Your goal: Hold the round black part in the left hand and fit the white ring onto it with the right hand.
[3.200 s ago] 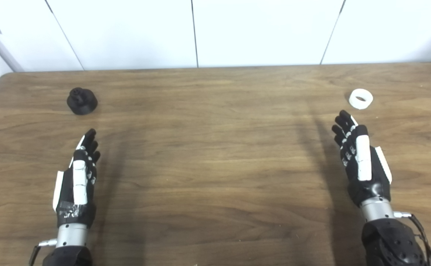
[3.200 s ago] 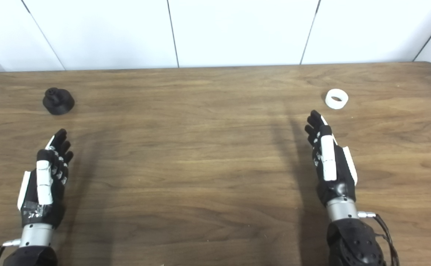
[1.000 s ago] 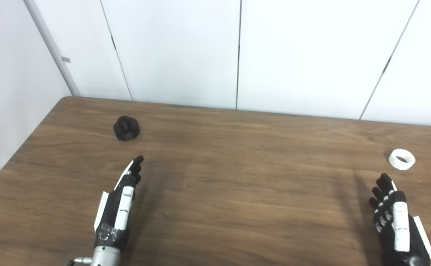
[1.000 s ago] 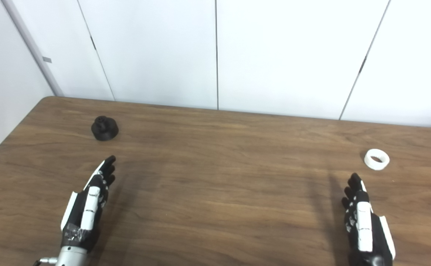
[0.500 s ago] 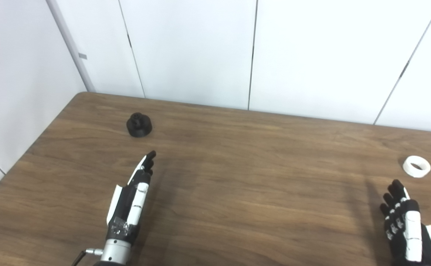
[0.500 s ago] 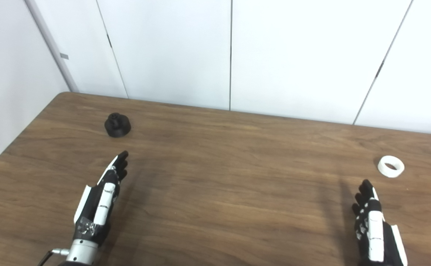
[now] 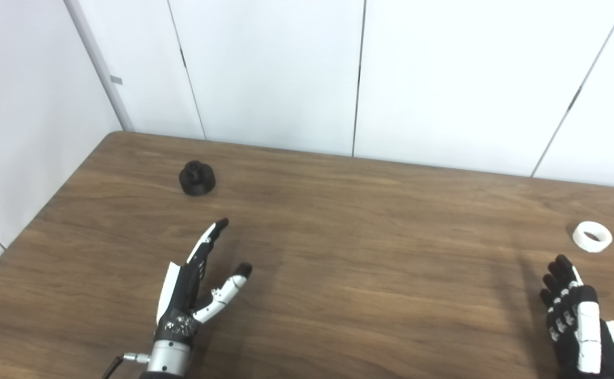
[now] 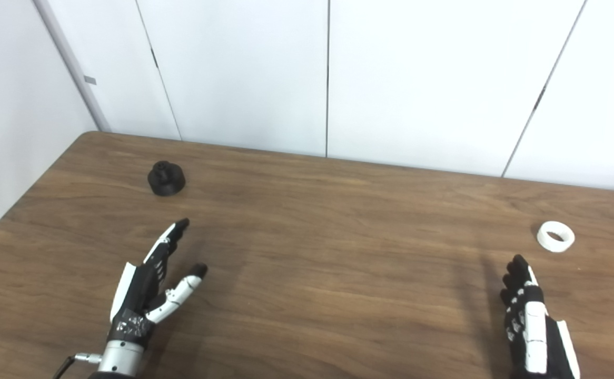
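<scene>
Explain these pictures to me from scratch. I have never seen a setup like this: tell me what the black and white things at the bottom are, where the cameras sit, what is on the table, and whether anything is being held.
Both pictures come from two cameras side by side on a humanoid robot's head, looking down at a wooden table against white wall panels. They show one scene from slightly different spots.

The black and white shapes at the bottom are the robot's own hands. The left robot hand hovers with its fingers straight and its thumb spread out to the side. The right robot hand is near the bottom right corner, fingers extended.

Two small parts lie on the table: a round black part at far left, beyond the left robot hand, and a white ring at right, just beyond the right robot hand.

Nothing is held; both hands are open and touch neither part.
</scene>
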